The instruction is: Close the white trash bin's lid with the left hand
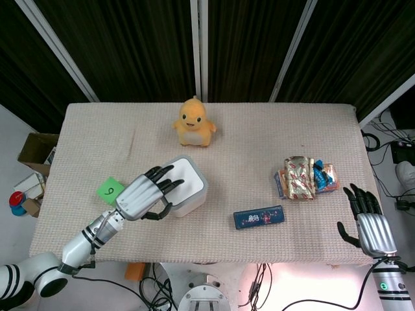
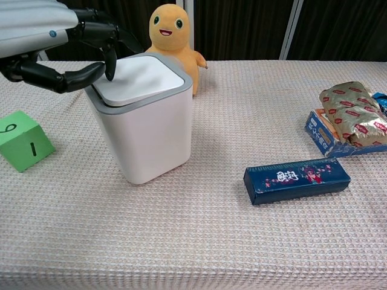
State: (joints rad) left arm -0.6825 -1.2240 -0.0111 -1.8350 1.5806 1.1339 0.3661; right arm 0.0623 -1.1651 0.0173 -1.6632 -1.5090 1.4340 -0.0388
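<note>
1. Left robot hand (image 2: 57, 45) half-open, fingers curled, gripping nothing, fingertips (image 2: 110, 72) resting on the lid's near-left edge.
2. White plastic swing lid (image 2: 138, 77) down, nearly flush in the grey rim of the white trash bin (image 2: 148, 136), mid-surface, before a yellow plush duck (image 1: 193, 122).
3. Probably light, slick, pivoting; best pressed, not grabbed.

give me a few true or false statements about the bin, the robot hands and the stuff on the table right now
1. The white trash bin's lid lies down flat on the bin. True.
2. The left robot hand has fingertips on the lid. True.
3. The right robot hand holds the dark blue box. False: it is open at the table's edge, and the dark blue box lies apart on the table.
4. The green cube sits inside the bin. False: it sits on the table beside the bin.
5. The yellow plush toy stands behind the bin. True.
</note>
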